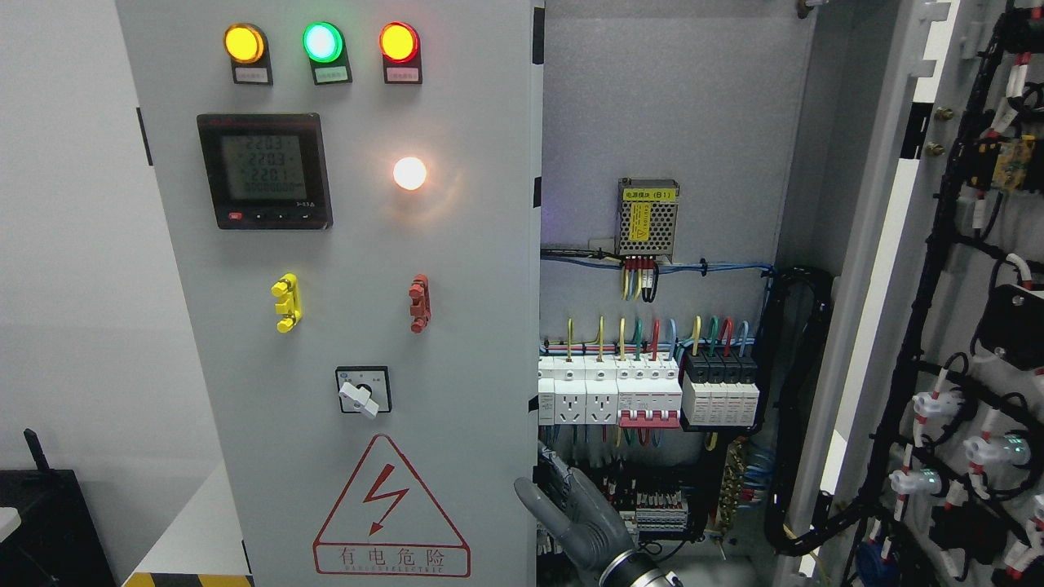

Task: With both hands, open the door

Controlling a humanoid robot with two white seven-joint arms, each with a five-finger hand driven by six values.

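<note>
From the head view, the cabinet's left door (342, 310) stands closed across the nine o'clock half, lamps lit at its top. The right door (962, 326) is swung wide toward three o'clock, baring the breakers (644, 391) inside. A grey hand (575, 509) rises at six o'clock, fingers against the left door's free edge; whether they grip it, I cannot tell.

Red-outlined triangular lightning warning sign (391, 507) on the grey cabinet door, lower centre, reading "有电危险", black digital meter (265, 170) upper left showing "2203, 2203, 2201", yellow label (648, 194) on the perforated metal module marked "(B1)"
</note>
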